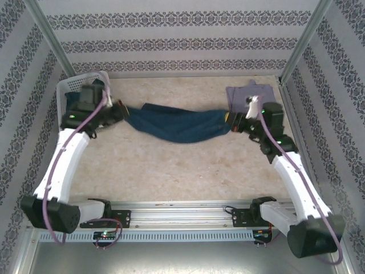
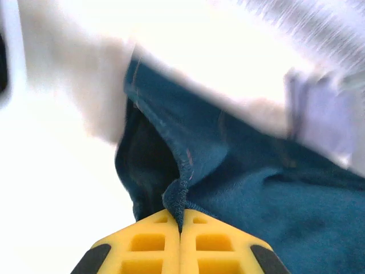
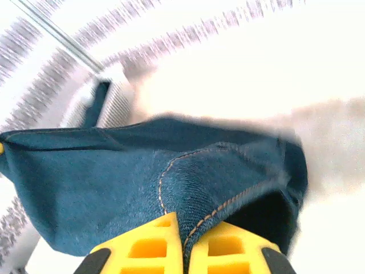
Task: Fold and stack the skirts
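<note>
A dark teal-blue denim skirt (image 1: 177,125) hangs stretched between my two grippers above the middle of the table, sagging in its centre. My left gripper (image 1: 118,109) is shut on its left end; in the left wrist view the yellow fingers (image 2: 151,240) pinch a hem of the skirt (image 2: 256,188). My right gripper (image 1: 232,121) is shut on its right end, and the right wrist view has the stitched seam of the skirt (image 3: 114,182) clamped between the yellow fingers (image 3: 228,248). A light grey-lavender skirt (image 1: 248,93) lies folded at the back right.
A white plastic mesh basket (image 1: 77,88) stands at the back left, behind my left arm. Patterned walls enclose the table on three sides. The metal rail with both arm bases (image 1: 182,214) runs along the near edge.
</note>
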Controlling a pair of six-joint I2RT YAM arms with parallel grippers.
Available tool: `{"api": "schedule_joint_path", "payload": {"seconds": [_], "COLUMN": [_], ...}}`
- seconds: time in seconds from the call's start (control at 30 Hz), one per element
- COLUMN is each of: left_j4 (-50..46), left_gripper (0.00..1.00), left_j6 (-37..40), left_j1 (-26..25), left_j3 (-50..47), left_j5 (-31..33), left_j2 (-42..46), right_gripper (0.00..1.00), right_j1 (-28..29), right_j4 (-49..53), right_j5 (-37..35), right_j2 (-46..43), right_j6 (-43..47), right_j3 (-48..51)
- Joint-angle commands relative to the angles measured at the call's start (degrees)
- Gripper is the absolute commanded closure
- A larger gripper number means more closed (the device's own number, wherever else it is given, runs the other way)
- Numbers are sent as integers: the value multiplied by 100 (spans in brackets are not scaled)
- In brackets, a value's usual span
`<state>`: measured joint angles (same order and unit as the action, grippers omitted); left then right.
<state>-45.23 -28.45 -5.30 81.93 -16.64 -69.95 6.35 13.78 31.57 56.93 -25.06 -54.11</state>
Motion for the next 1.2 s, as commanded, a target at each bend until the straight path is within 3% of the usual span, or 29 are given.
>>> {"api": "schedule_joint_path", "payload": {"seconds": [0.0,0.27,0.4,0.7,0.83,0.97,1.1,1.13,1.17], "left_j4": [-565,-346,-503,-704,-721,-607,-551,-588,-719], "left_gripper": [100,100,100,100,100,98,96,94,85], "left_j6": [552,1106,1035,411,514,713,1089,1168,1258], "left_j1": [-17,-6,-6,-3,-6,-6,27,45,72], "left_j3": [1271,3342,3777,3235,2911,2910,3718,4024,4629], "left_j5": [967,1235,842,-874,-1009,-1083,-975,-970,-831], "left_j2": [147,-169,-171,682,658,-131,-1871,-2303,-3084], "right_gripper": [100,100,100,100,100,100,100,98,88], "right_j1": [-77,-81,-82,-74,-73,-77,-69,-64,-64], "right_j4": [185,-107,-98,-365,-793,-1255,-1597,-1514,-1279], "right_j5": [150,-681,-578,-164,-204,-111,-582,-730,-818], "right_j2": [-203,-371,-547,-1597,-1683,-759,1030,1571,2233], "right_j6": [433,859,942,658,493,398,494,523,588], "right_j3": [-1033,-2389,-2429,-1328,-800,-751,-1129,-1400,-1854]}}
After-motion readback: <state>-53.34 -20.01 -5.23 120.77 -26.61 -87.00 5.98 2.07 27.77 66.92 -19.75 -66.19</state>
